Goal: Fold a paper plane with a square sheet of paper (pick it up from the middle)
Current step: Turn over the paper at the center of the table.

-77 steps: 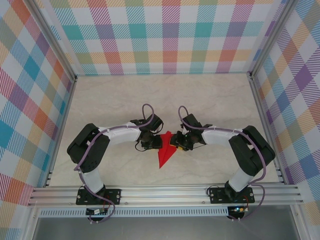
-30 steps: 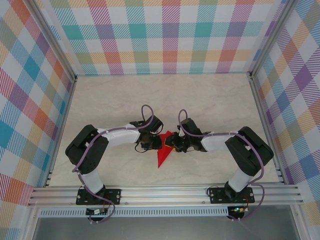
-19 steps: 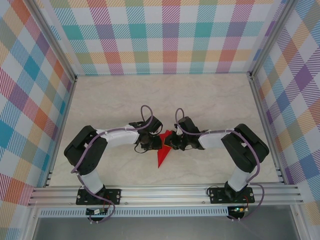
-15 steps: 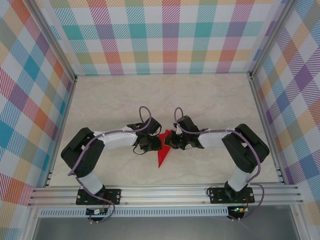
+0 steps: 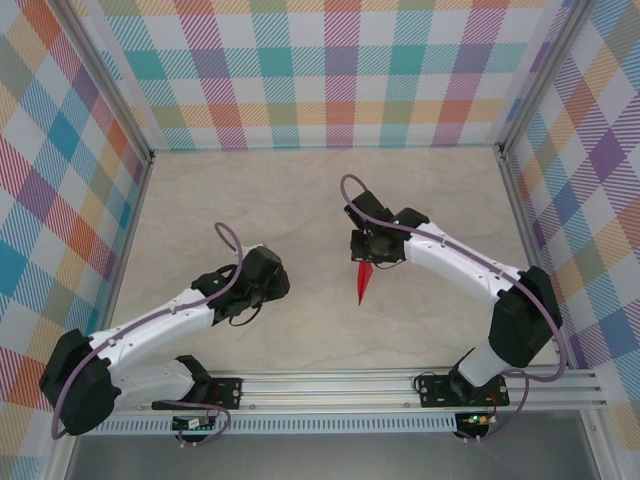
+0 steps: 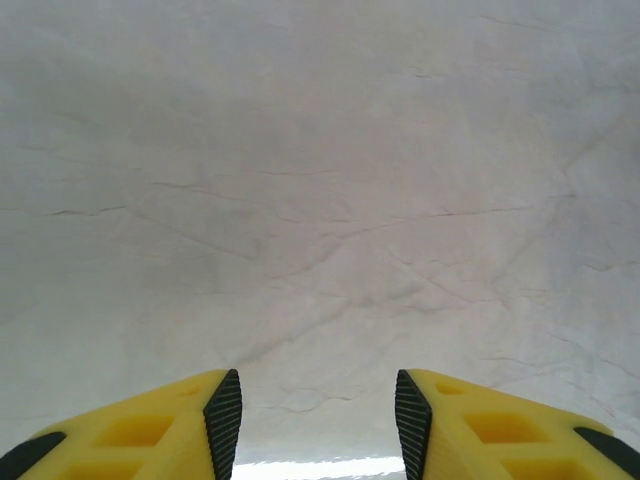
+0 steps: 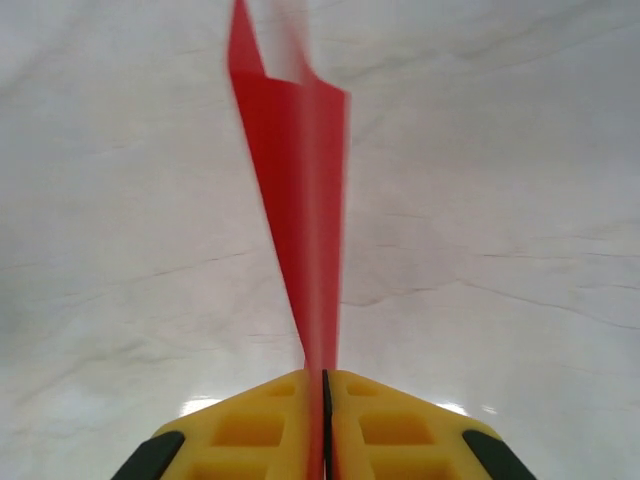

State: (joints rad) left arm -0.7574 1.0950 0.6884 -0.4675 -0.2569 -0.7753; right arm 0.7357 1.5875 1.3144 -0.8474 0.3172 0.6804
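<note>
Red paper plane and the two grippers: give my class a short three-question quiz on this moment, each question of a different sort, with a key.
1. True or false: the left gripper is clamped on the narrow, creased, bright red paper plane.
2. What holds the plane? A) the left gripper B) the right gripper C) nothing, it lies flat on the table
3. Fill in: the left gripper's jaws stand ____ over the pale marbled tabletop.
Key: 1 false; 2 B; 3 open.
</note>
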